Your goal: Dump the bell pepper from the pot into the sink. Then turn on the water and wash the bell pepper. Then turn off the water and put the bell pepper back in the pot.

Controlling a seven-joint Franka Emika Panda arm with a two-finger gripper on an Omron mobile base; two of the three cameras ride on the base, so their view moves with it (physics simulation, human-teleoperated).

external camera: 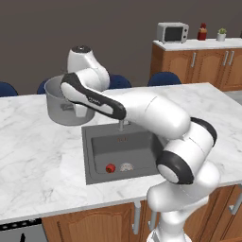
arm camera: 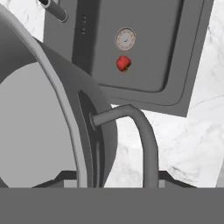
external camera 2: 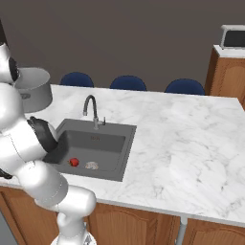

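**A:** Where is the bell pepper (external camera: 110, 168) right now?

**B:** On the floor of the sink (external camera: 94, 137), near the front wall, just beside the pale round drain (external camera: 126, 167) and on its left in the left base view. The right base view agrees: a red dot next to the drain, well below the gooseneck faucet (external camera 2: 91, 109). So the dumping looks done.

**A:** And the pot (external camera: 57, 105)?

**B:** Upright by the look of it, at the back-left corner of the sink on the marble counter (external camera: 38, 151); whether it is resting or just lifted I can't tell. The hand view looks past its rim and one side loop handle (arm camera: 135, 127) toward the basin.

**A:** Is the gripper (arm camera: 113, 181) holding it?

**B:** Its tips sit low in the hand view, on either side of the pot wall where the handle joins. The jaws stand partly apart, as they would when pinching that rim, but the contact itself is hidden at the bottom edge, so I cannot say for sure whether they are clamped or merely straddling it.

**A:** What does the next move depend on?

**B:** My reading: the water comes next, so the faucet matters. From the gripper it lies to the right across the back edge of the sink, with the pepper farther forward and lower. The hand would have to leave the pot and travel right along that back edge.
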